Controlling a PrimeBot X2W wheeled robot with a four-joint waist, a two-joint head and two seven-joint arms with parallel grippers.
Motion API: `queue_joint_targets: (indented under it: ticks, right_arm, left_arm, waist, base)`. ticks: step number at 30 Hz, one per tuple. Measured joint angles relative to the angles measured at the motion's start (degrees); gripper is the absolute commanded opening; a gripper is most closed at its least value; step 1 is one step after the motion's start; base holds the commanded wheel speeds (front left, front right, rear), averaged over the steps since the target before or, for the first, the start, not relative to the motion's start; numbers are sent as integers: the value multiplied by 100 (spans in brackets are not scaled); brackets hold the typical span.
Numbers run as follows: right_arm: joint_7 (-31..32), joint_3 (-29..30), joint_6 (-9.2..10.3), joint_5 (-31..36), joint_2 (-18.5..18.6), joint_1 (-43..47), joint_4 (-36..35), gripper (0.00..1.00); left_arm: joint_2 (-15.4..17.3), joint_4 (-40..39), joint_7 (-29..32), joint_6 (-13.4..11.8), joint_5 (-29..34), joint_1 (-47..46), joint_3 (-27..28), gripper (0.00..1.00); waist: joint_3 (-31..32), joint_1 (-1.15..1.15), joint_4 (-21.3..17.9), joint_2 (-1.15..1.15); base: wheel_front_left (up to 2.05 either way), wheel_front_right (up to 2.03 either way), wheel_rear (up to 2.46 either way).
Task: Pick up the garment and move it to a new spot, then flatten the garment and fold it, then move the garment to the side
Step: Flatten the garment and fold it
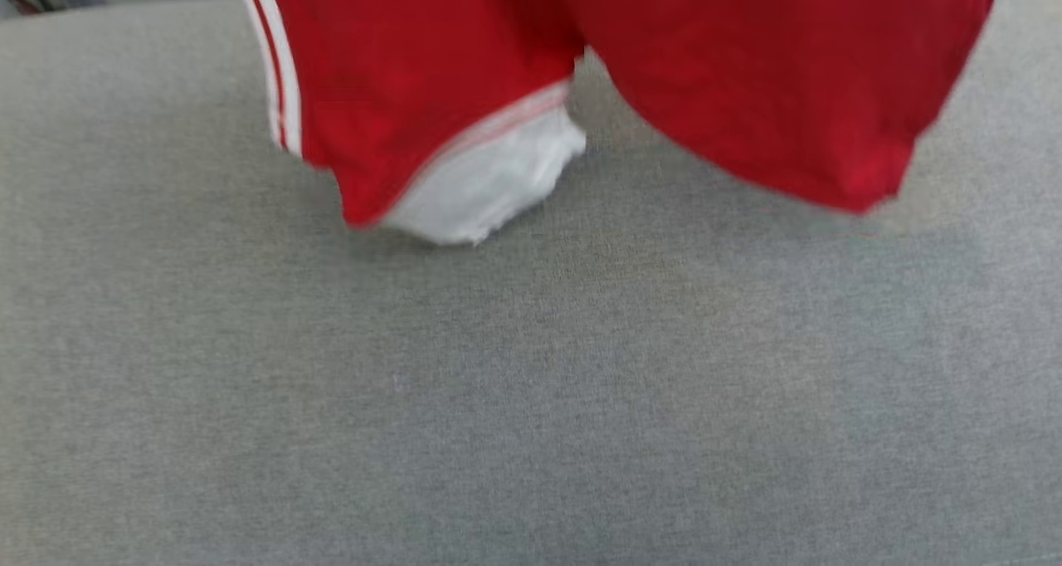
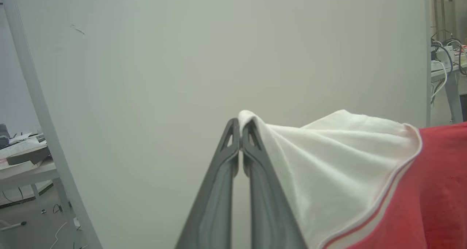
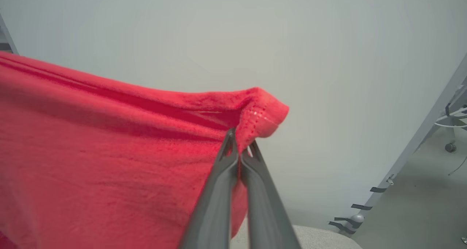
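Garment, one, seemingly hangs, pinched by both left tool and right tool.

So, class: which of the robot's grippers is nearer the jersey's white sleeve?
Left. The left gripper, jaws shut, holds the white sleeve itself; the right gripper pinches a red stitched edge of the jersey instead.

Red garment, white sleeve, seemingly red-striped trim, grey surface
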State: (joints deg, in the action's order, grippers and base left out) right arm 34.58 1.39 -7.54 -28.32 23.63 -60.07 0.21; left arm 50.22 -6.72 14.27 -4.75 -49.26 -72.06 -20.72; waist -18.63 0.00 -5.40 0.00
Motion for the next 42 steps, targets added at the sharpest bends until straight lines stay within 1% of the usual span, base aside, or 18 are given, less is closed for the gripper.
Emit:
queue_joint_targets:
  ticks: [2,7,8,12,15,16,18,19,22,24,26,28,31,34,38,42]
  right_arm:
    - [-222,0,-2,108,-31,-369,301,0]
    - [-926,-58,-7,489,-218,-1354,1167,0]
    - [-1102,-76,-7,593,-285,-1564,1372,0]
    - [-1845,-115,-8,1045,-502,-2387,2207,0]
    - [-2372,-52,-9,1360,-677,-2883,2739,0]
    - [-2508,-44,-8,1437,-728,-2991,2892,0]
    - [-2862,-51,-9,1571,-878,-3173,3194,0]
    - [-2999,-29,-9,1625,-926,-3232,3317,0]
    - [-3383,11,-8,1768,-1065,-3295,3732,0]
    - [-3551,-46,-8,1818,-1113,-3279,3942,0]
    - [-3710,-135,-7,1817,-1145,-3262,4100,0]
    - [-3880,-281,-7,1788,-1169,-3184,4213,0]
    - [-4105,-637,-4,1655,-1172,-2928,4309,0]
    - [-4278,-1028,-2,1428,-1140,-2557,4364,0]
    - [-4436,-1516,-1,943,-1050,-1969,4353,0]
    - [-4475,-2089,-1,390,-921,-1108,4208,0]
  left_arm:
    - [-60,448,44,224,178,-608,-131,0]
    - [-445,1808,-45,784,918,-2195,-572,0]
    - [-528,2141,-102,860,1096,-2504,-667,0]
    - [-802,3250,-550,1033,1636,-3493,-894,0]
    - [-1003,3914,-1005,1109,1918,-4070,-1009,0]
    - [-1071,4110,-1139,1116,1926,-4196,-1007,0]
    - [-1307,4642,-1298,1134,1703,-4398,-845,0]
    - [-1373,4818,-1379,1141,1646,-4428,-831,0]
    - [-1469,5265,-1845,1189,1655,-4396,-979,0]
    - [-1539,5458,-2008,1211,1616,-4276,-1068,0]
    - [-1596,5611,-2143,1213,1472,-4019,-1158,0]
    - [-1627,5594,-2337,1213,1290,-3629,-1335,0]
    - [-1644,5388,-2571,1213,957,-3032,-1603,0]
    - [-1673,5102,-2731,1213,578,-2443,-1748,0]
    - [-1715,4634,-2842,1213,225,-1554,-1889,0]
    - [-1708,4142,-2881,1211,0,-434,-1948,0]
  waist:
    - [-226,0,-31,0]
    - [-820,1,-104,0]
    - [-939,2,-121,0]
    - [-1344,2,-180,0]
    - [-1603,2,-215,0]
    - [-1670,2,-224,0]
    - [-1819,1,-244,0]
    - [-1876,1,-249,0]
    - [-2050,1,-241,0]
    - [-2109,2,-202,0]
    - [-2133,1,-146,0]
    - [-2128,1,-76,0]
    - [-2062,1,-1,0]
    - [-1922,1,51,0]
    - [-1664,1,120,0]
    - [-1325,0,186,0]
  base:
    - [0,0,0]
    - [0,0,0]
    - [0,0,0]
    - [0,0,0]
    - [0,0,0]
    - [0,0,0]
    - [0,0,0]
    - [0,0,0]
    - [0,0,0]
    - [0,0,0]
    - [0,0,0]
    - [0,0,0]
    - [0,0,0]
    - [0,0,0]
    - [0,0,0]
    - [0,0,0]
